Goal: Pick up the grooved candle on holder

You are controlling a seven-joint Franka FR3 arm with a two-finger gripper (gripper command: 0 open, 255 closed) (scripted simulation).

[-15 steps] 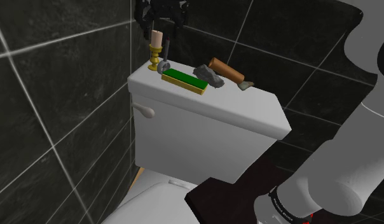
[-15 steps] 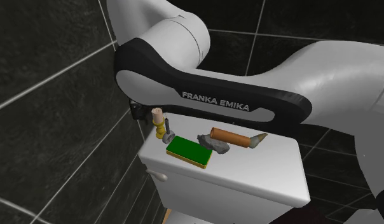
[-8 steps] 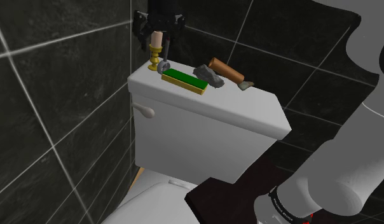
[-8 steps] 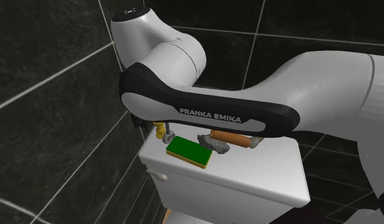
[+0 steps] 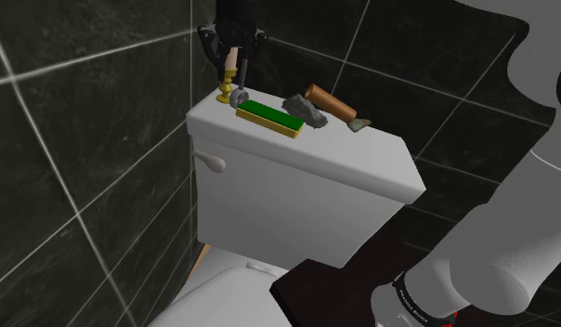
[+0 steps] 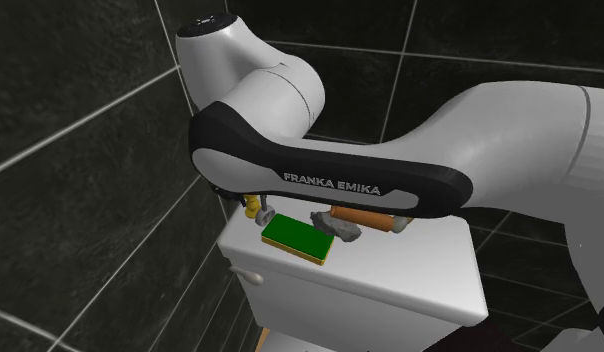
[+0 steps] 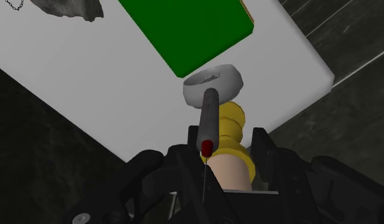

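A pale grooved candle (image 7: pixel 227 173) stands upright on a turned yellow holder (image 7: pixel 234 122) at the corner of the white toilet tank lid (image 7: pixel 89 95). My black gripper (image 7: pixel 227 145) has come down over it from above, and its two fingers clasp the candle's sides. In the shoulder view the gripper (image 5: pixel 234 45) covers most of the candle, and the holder (image 5: pixel 228 78) shows below it. The arm's dark link hides the candle in the second exterior view, where a bit of the holder (image 6: pixel 254 206) peeks out.
A grey scoop with a dark handle (image 7: pixel 212 86) lies touching the holder's foot. Beside it are a green flat box (image 5: pixel 268 116), a grey lump (image 5: pixel 305 110) and a brown cylinder (image 5: pixel 332 101). Dark tiled walls stand close behind and beside the tank's corner.
The gripper has come down from above the candle until its fingers surround it, then shut on it. The candle and holder stand where they were.
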